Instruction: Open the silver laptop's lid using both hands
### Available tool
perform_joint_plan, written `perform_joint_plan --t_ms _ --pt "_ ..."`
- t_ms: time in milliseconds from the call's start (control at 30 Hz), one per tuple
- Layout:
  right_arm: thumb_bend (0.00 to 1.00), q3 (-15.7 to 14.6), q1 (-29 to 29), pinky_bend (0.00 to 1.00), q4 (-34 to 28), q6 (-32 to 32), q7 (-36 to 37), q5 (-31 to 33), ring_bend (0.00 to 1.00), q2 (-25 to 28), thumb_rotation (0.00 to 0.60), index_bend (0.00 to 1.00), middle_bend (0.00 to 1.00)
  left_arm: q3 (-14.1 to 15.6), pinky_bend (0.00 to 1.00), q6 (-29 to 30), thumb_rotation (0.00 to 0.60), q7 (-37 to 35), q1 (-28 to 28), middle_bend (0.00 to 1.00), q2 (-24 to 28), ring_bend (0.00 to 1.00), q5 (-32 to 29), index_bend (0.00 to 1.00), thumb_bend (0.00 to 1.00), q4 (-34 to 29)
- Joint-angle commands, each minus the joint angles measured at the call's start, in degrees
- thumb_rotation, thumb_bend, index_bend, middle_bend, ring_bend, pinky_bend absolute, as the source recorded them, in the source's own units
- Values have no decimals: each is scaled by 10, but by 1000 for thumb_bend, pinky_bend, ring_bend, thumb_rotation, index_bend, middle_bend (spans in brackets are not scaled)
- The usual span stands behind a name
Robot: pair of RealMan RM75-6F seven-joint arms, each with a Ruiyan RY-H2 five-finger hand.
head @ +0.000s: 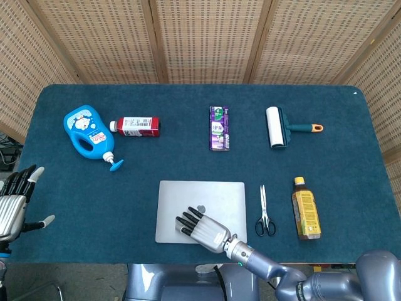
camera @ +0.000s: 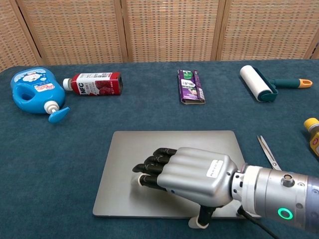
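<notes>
Silver laptop (camera: 149,164) under right robot hand (camera: 192,174), palm-down

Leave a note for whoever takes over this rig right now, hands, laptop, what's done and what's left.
Right hand lies palm down on the closed laptop, thumb at its near edge, gripping nothing.
Left hand hangs open off the table's left edge, well away from the laptop.
Laptop lies flat near the front edge; scissors just right of it.
Done: right hand placed. Left: bring in left hand, lift lid.
</notes>
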Motion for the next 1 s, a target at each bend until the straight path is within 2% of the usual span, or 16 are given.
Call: perform_joint_plan --t_ms 33,167,433,533,700,900,933,1000 --pt "635 -1 -1 0 -1 16 -3 -9 0 3 600 126 94 0 0 0 600 -2 0 0 1 0 0 0 0 0" --pt "678 -1 -1 0 3 40 -14 -29 0 12 600 134 111 2 0 1 600 -3 0 0 2 0 3 0 0 0" --pt "691 -5 2 0 37 100 -27 -95 5 26 600 147 138 3 0 3 600 3 0 0 -1 0 6 0 0 0" --pt "691 5 2 0 52 129 -20 -109 12 33 600 148 143 6 0 -11 600 12 -7 0 -4 0 6 0 0 1" --pt "689 21 3 0 61 144 2 -102 25 39 600 149 145 2 0 -32 600 17 -27 0 -18 0 16 0 0 19" --pt "689 48 2 0 52 144 40 -59 29 37 600 150 144 6 0 -69 600 19 -65 0 -42 0 55 0 2 57" --pt "688 52 2 0 52 143 44 -53 29 36 600 150 144 7 0 -77 600 18 -75 0 -48 0 69 0 31 66" --pt "689 56 3 0 52 142 47 -45 29 35 600 151 144 9 0 -83 600 11 -88 0 -57 0 89 0 174 81"
